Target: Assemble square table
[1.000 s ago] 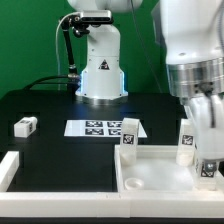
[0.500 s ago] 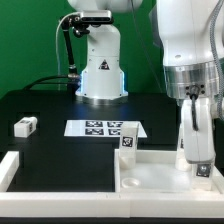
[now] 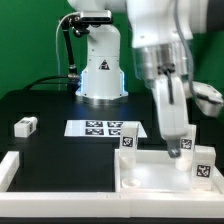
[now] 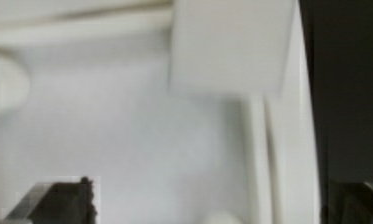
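While the square table (image 3: 165,172) lies at the near table edge with legs standing in its corners, the gripper (image 3: 176,150), which is open, is best guided squarely between them.

no readable words or numbers anywhere; only black-and-white square tags on the flat white marker board (image 3: 106,128) at centre and on the white blocks, and a triangular emblem on the white robot base (image 3: 100,72), upper centre.
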You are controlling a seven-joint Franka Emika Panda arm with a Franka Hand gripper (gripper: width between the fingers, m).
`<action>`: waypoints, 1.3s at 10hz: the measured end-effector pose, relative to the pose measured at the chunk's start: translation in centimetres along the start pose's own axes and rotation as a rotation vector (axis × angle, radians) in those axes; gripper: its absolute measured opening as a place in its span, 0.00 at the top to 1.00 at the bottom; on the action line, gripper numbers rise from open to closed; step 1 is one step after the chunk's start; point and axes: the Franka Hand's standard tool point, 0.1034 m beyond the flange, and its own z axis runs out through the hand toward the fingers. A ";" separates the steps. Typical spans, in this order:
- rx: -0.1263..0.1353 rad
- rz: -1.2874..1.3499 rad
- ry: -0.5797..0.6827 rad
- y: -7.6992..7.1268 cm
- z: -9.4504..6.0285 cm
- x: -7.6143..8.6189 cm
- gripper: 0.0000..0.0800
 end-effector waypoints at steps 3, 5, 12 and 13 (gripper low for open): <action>-0.008 0.007 0.002 0.3 0.5 -0.4 0.19; -0.009 0.007 0.002 0.3 0.6 -0.4 0.19; 0.041 -0.465 0.016 2.9 -5.1 11.3 0.19; 0.035 -0.533 0.016 3.0 -4.8 11.0 0.19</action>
